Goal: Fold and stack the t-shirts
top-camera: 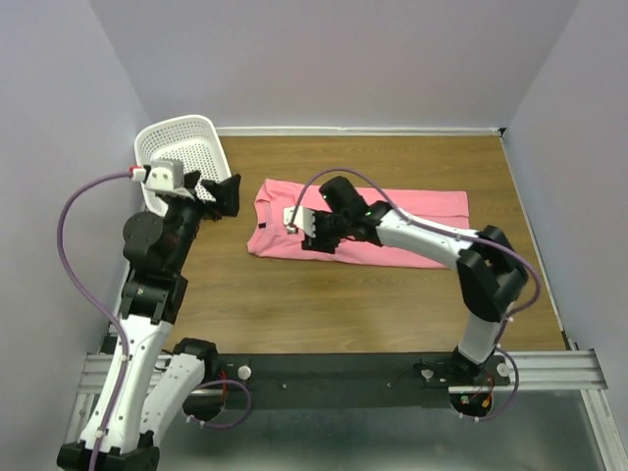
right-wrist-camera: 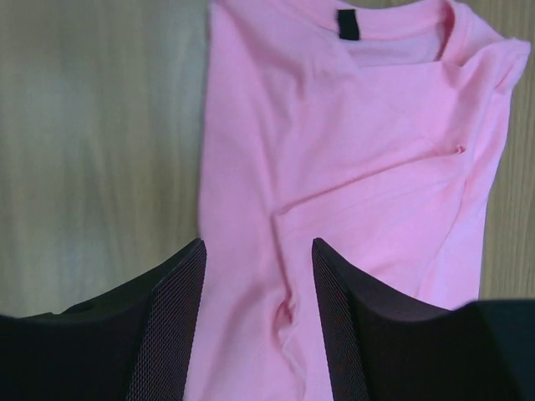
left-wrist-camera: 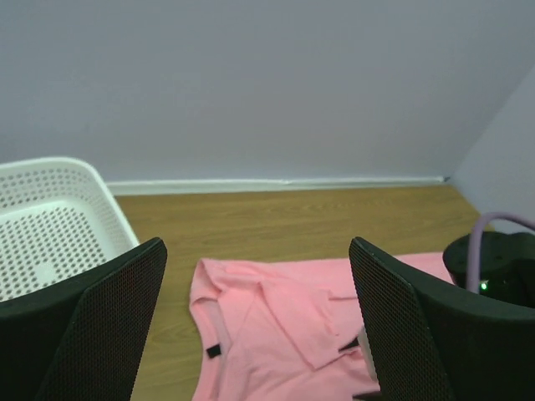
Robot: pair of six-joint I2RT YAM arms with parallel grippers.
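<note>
The pink t-shirt (top-camera: 412, 211) lies on the wooden table, folded into a long band with its collar end to the left. In the right wrist view the t-shirt (right-wrist-camera: 334, 150) fills the middle of the frame, its black neck label (right-wrist-camera: 348, 23) at the top. My right gripper (top-camera: 312, 235) hovers above the left part of the shirt. It is open (right-wrist-camera: 258, 246), with nothing between its fingers. My left gripper (top-camera: 230, 196) hovers just left of the collar end, wide open (left-wrist-camera: 257, 251) and holding nothing. The left wrist view shows the t-shirt (left-wrist-camera: 276, 326) below and ahead.
A white perforated basket (top-camera: 182, 147) stands tilted at the back left, close behind my left arm; its rim (left-wrist-camera: 50, 167) shows in the left wrist view. Grey walls close the table on three sides. Bare wood (top-camera: 294, 304) lies in front of the shirt.
</note>
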